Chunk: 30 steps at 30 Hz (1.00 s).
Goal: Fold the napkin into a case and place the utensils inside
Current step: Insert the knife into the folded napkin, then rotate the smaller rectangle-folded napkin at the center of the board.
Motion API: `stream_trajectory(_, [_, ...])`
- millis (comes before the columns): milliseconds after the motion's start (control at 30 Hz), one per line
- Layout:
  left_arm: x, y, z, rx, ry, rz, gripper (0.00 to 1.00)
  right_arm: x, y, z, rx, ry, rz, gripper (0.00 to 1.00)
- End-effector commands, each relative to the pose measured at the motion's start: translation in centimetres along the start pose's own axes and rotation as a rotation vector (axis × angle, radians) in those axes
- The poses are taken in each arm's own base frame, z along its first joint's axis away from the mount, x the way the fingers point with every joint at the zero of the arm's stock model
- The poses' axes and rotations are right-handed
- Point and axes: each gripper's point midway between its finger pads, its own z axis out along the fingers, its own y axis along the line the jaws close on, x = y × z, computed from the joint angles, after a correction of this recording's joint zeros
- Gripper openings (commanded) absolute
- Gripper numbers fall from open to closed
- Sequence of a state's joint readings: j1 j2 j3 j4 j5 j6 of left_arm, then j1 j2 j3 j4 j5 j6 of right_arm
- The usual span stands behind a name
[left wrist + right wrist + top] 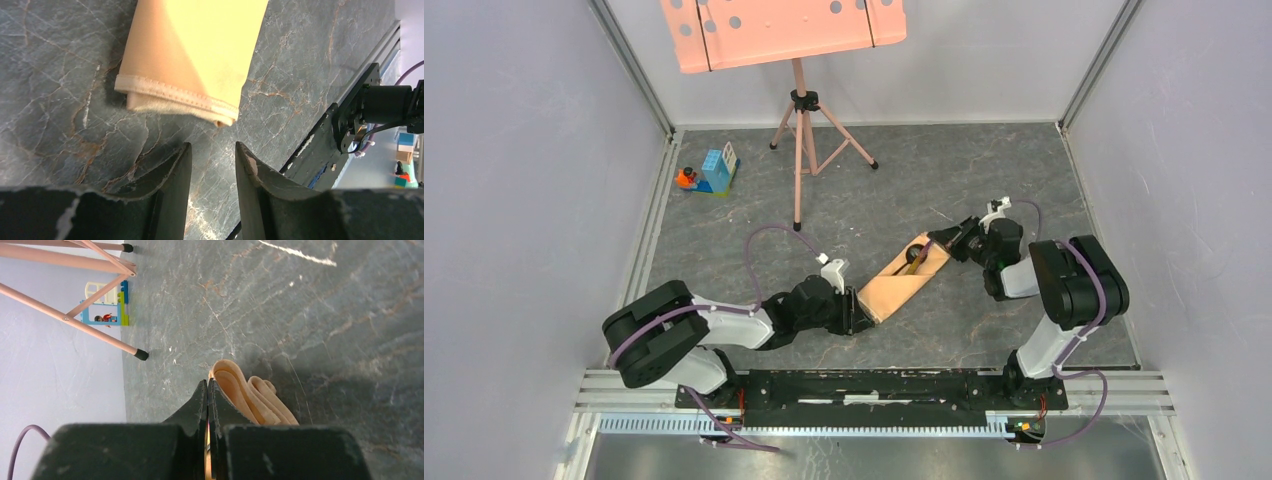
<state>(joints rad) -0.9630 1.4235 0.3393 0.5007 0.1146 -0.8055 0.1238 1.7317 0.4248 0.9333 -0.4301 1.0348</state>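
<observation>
The napkin is folded into a narrow peach-tan case (902,282) lying diagonally on the dark table between the arms. A utensil with a round black head (914,253) lies at the case's far end, partly in the folds. My right gripper (952,243) is at that far end, shut on a thin gold-orange utensil piece that shows as a sliver between the jaws in the right wrist view (207,384), beside the case's layered folds (250,395). My left gripper (861,310) is open and empty just short of the case's near hemmed end (175,97), fingertips (186,150) apart from the cloth.
A pink music stand's tripod (802,150) and perforated tray (784,30) stand at the back centre. A toy block house (714,172) sits at the back left, and shows in the right wrist view (107,307). The arms' black base rail (320,145) runs along the near edge.
</observation>
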Motion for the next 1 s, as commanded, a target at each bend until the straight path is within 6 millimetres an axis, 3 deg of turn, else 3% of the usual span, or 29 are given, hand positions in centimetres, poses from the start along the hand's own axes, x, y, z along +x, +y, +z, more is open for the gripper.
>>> stream_trajectory(0, [-1.4, -2.2, 0.8, 0.056, -0.046, -0.016, 0.44, 0.0, 0.6, -0.7, 0.004, -0.051, -0.001, 0.01])
stream_trajectory(100, [-1.3, -2.2, 0.9, 0.053, -0.043, -0.009, 0.43, 0.3, 0.6, -1.1, 0.011, -0.056, -0.006, 0.01])
stream_trajectory(233, [-1.5, -2.0, 0.3, 0.035, -0.056, 0.007, 0.43, 0.7, 0.0, -1.7, 0.065, -0.028, -0.098, 0.23])
stream_trajectory(300, [-1.6, -1.7, -0.1, 0.018, -0.061, 0.023, 0.43, 0.5, -0.4, -2.2, 0.111, -0.009, -0.193, 0.3])
stream_trajectory(467, [-2.4, -1.5, -1.5, -0.025, -0.08, 0.068, 0.44, -0.1, -1.0, -4.1, 0.227, 0.043, -0.397, 0.37])
stream_trajectory(633, [-2.8, -1.6, -2.5, -0.047, -0.07, 0.112, 0.46, -0.4, -3.2, -6.6, 0.373, 0.118, -0.585, 0.46])
stream_trajectory(767, [-2.5, -1.7, -2.6, -0.04, -0.059, 0.114, 0.47, 0.3, -3.2, -7.1, 0.368, 0.154, -0.587, 0.51])
stream_trajectory(967, [-2.1, -2.0, -2.3, -0.022, -0.033, 0.104, 0.48, 1.9, -2.3, -5.9, 0.228, 0.115, -0.401, 0.54])
